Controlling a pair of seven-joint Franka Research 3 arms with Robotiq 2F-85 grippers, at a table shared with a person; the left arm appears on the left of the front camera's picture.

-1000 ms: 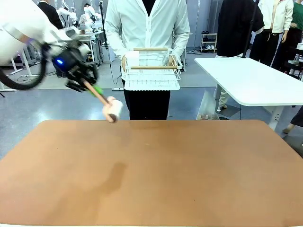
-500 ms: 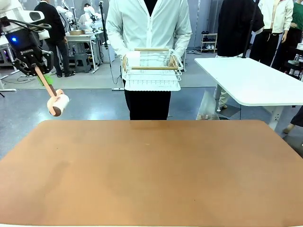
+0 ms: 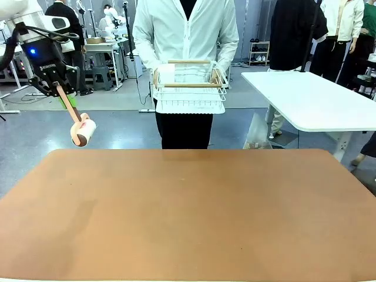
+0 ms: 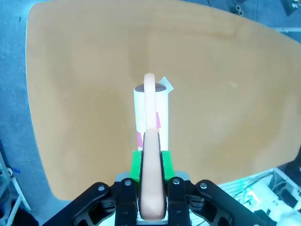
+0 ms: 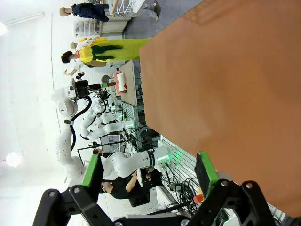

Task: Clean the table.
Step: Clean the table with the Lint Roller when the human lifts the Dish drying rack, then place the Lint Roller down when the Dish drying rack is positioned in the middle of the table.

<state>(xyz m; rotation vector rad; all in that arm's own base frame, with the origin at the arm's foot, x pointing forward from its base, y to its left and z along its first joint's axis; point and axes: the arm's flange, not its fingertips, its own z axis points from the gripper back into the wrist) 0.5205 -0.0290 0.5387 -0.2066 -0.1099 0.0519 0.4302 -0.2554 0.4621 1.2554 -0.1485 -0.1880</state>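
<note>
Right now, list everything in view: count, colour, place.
table: 1, terracotta, across the foreground
lint roller: 1, white roll on a peach handle, in the air near the table's far-left corner
wire basket: 1, white with wooden handles, held at the far side
white table: 1, white, far right
person: 1, white jacket, standing at the far edge, holding the wire basket
left gripper: 1, black with green pads, shut on the lint roller's handle
right gripper: 1, black with green pads, open, facing the table
</note>
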